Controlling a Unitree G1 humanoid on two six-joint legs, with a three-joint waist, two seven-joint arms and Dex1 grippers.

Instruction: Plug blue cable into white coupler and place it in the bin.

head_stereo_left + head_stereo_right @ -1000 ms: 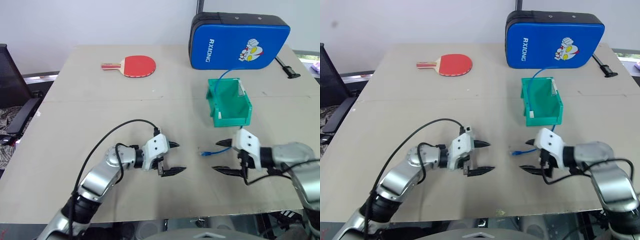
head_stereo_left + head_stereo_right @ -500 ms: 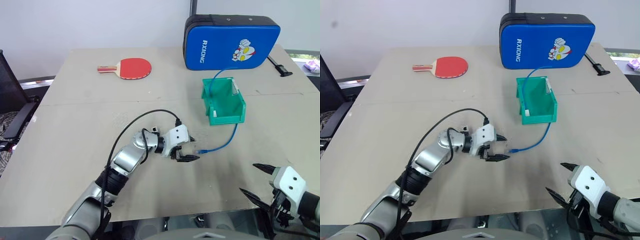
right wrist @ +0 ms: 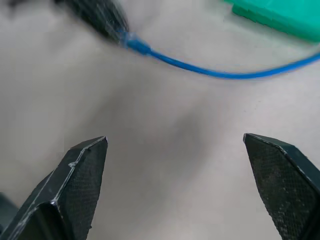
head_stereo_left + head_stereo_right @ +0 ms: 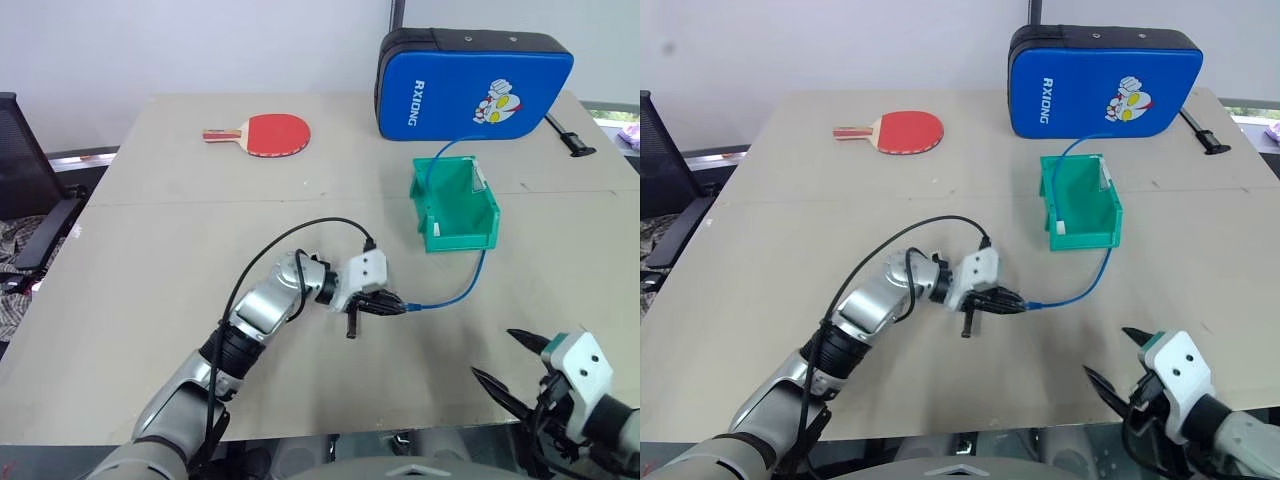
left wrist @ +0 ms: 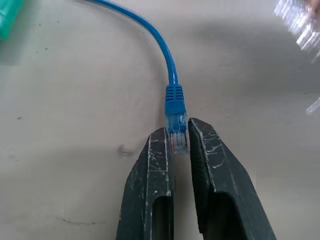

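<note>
Blue cable (image 4: pixel 462 292) lies on the beige table (image 4: pixel 160 240). Its clear plug end is pinched between the two black fingers of the left gripper (image 5: pixel 178 145), out in the middle of the tabletop. From there the cable curves across the surface to the near right corner of the teal bin (image 4: pixel 455 205), which stands in front of the blue padded case (image 4: pixel 475 84). The right gripper (image 4: pixel 525 362) hangs at the table's near edge with its fingers spread wide, holding nothing, well apart from the cable. Bare tabletop stretches on the left side, up to a red table-tennis paddle (image 4: pixel 262 133) near the far edge.
</note>
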